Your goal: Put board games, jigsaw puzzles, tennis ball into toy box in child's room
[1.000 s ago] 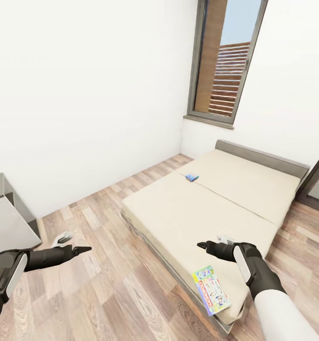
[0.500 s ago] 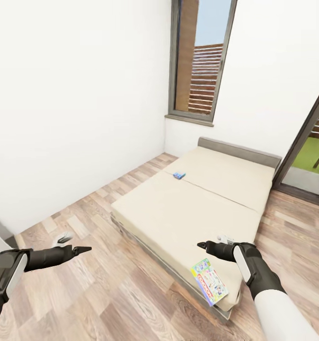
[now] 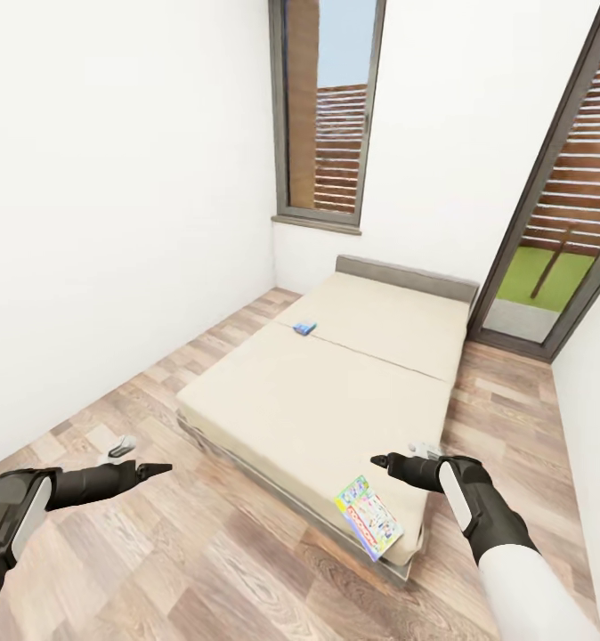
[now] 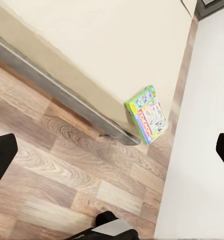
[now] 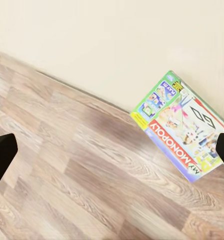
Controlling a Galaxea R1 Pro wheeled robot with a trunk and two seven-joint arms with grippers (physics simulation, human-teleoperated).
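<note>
The bed (image 3: pixel 336 401) with its cream cover lies ahead in the child's room. Two board games rest on it. The green-white Monopoly box (image 3: pixel 369 518) sits at the near corner, partly over the edge, and also appears in the wrist views (image 4: pixel 147 114) (image 5: pixel 184 131). A small blue box (image 3: pixel 305 328) lies near the far left edge. My left gripper (image 3: pixel 140 457) hovers open over the floor left of the bed. My right gripper (image 3: pixel 400 456) hovers open just above the Monopoly box. The toy box, table, jigsaw puzzles and tennis ball are out of view.
White walls close in on the left and far side. A tall window (image 3: pixel 325 116) stands behind the bed's grey headboard (image 3: pixel 405 274), and a dark-framed glass door (image 3: pixel 558 223) is at the right. Wood-plank floor (image 3: pixel 158 552) runs along the bed's left side and in front.
The camera has swung to the right: the bed sits further left in the picture, the glass door has come into view and the grey furniture at the left has gone. Both arms keep their pose.
</note>
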